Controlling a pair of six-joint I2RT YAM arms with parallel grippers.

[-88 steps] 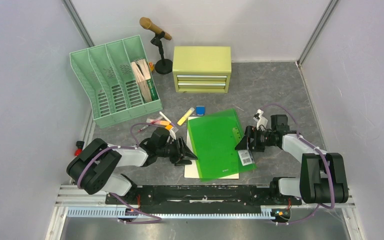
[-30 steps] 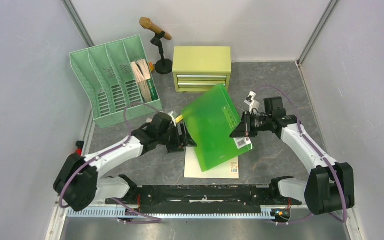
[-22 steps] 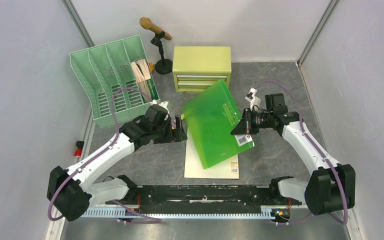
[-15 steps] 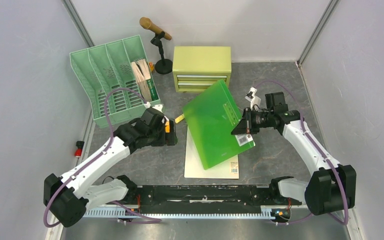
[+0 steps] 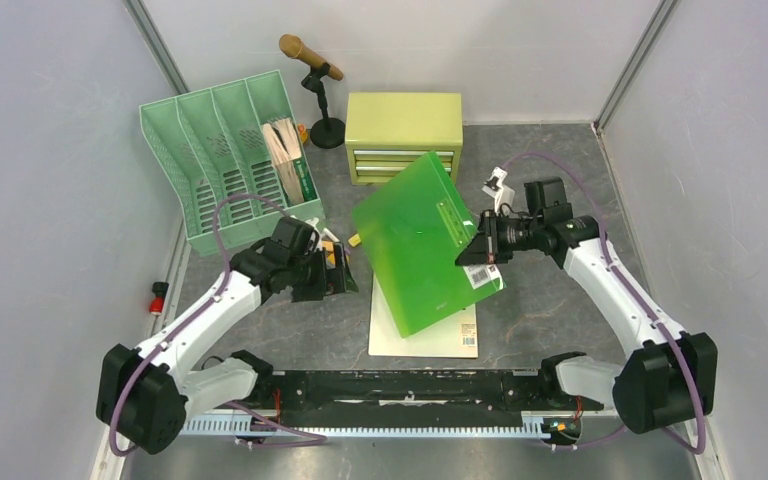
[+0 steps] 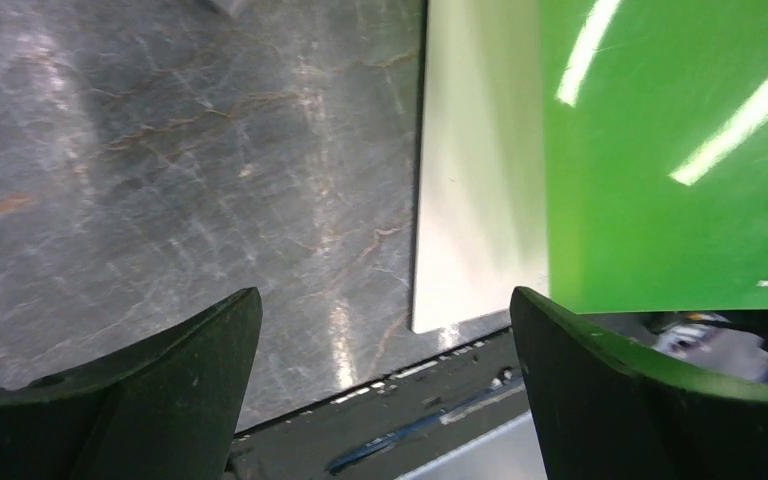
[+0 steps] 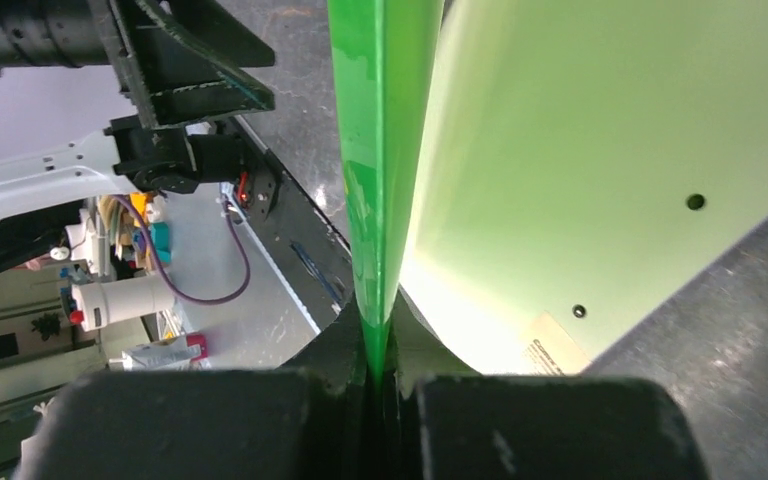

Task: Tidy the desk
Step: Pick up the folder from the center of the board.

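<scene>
On the dark mottled desk my right gripper is shut on the right edge of a green folder. It holds the folder tilted up above a white sheet. In the right wrist view the folder's thin edge runs straight into the closed jaws of that gripper. My left gripper stands open just left of the folder, holding nothing. The left wrist view shows its gripper spread wide over the desk, with the white sheet and green folder ahead.
A mint-green file organizer with papers in one slot stands at the back left. A yellow-green two-drawer cabinet and a microphone on a stand are at the back. Pens and markers lie beside my left gripper.
My left gripper opened, let go of the folder's left edge and drew back to the left. My right gripper closed on the folder, raised it and shifted it slightly left and back.
</scene>
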